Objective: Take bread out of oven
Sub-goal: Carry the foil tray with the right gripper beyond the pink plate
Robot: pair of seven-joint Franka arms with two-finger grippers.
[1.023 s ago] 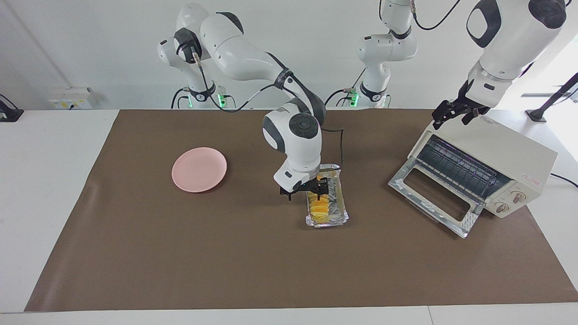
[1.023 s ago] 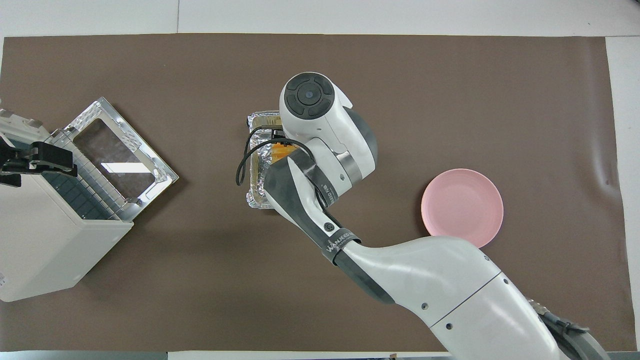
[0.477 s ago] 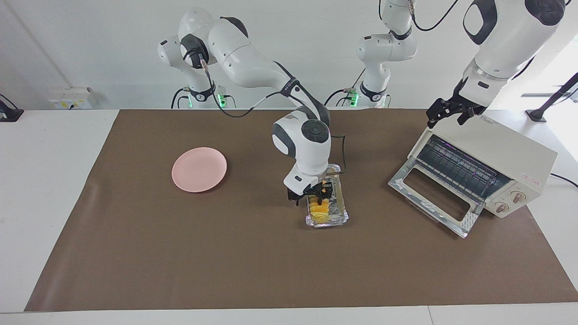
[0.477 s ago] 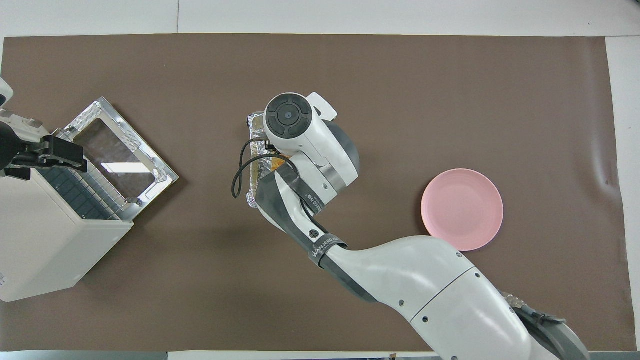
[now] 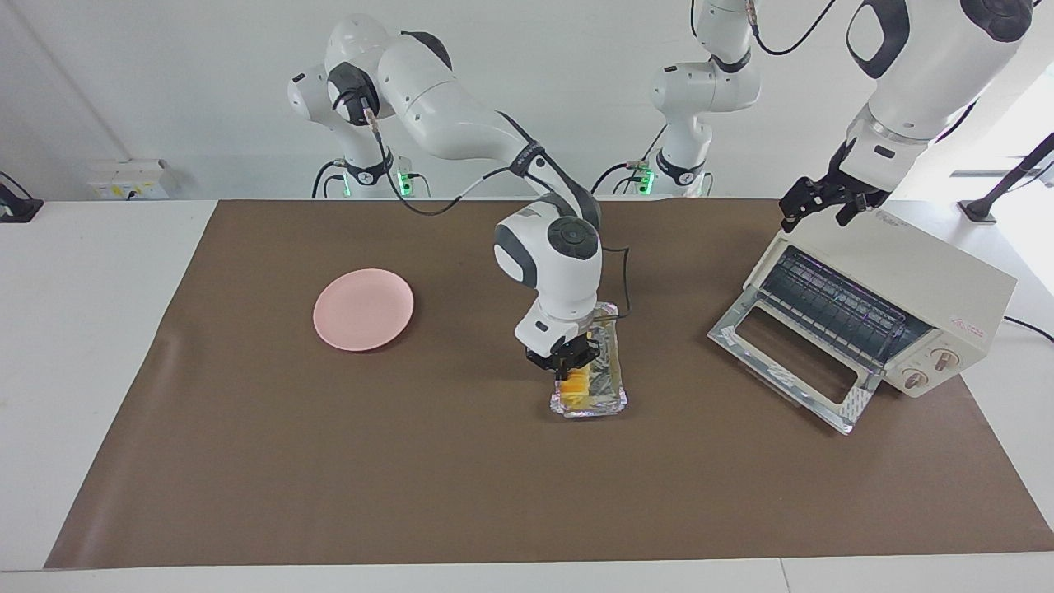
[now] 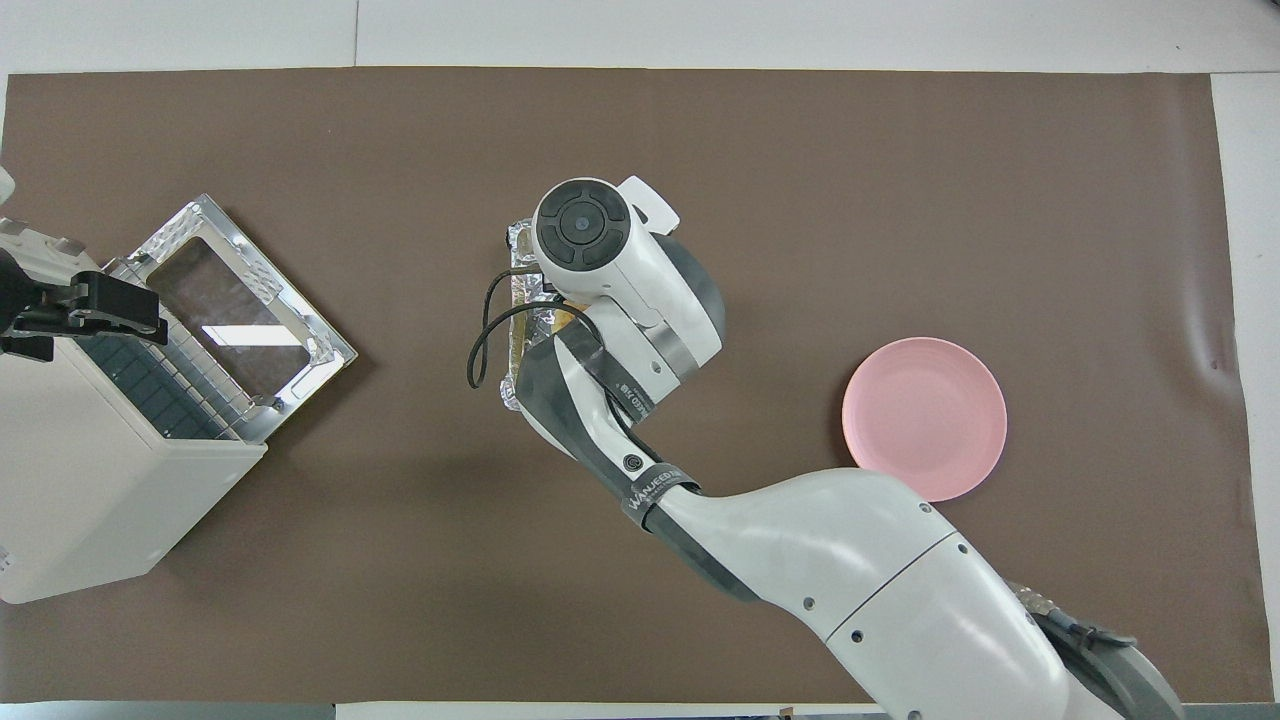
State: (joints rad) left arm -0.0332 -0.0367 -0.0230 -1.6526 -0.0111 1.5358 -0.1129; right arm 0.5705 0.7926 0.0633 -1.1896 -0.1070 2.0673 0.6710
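The small ridged yellow-orange bread lies in a crinkled silver foil tray mid-counter, outside the open cream-white oven, with the right gripper closed on the tray's edge, while it looks soft, light, easily crushed.

Yellow-orange bread; crinkled silver tray; pink plate; cream-white oven; brown mat.
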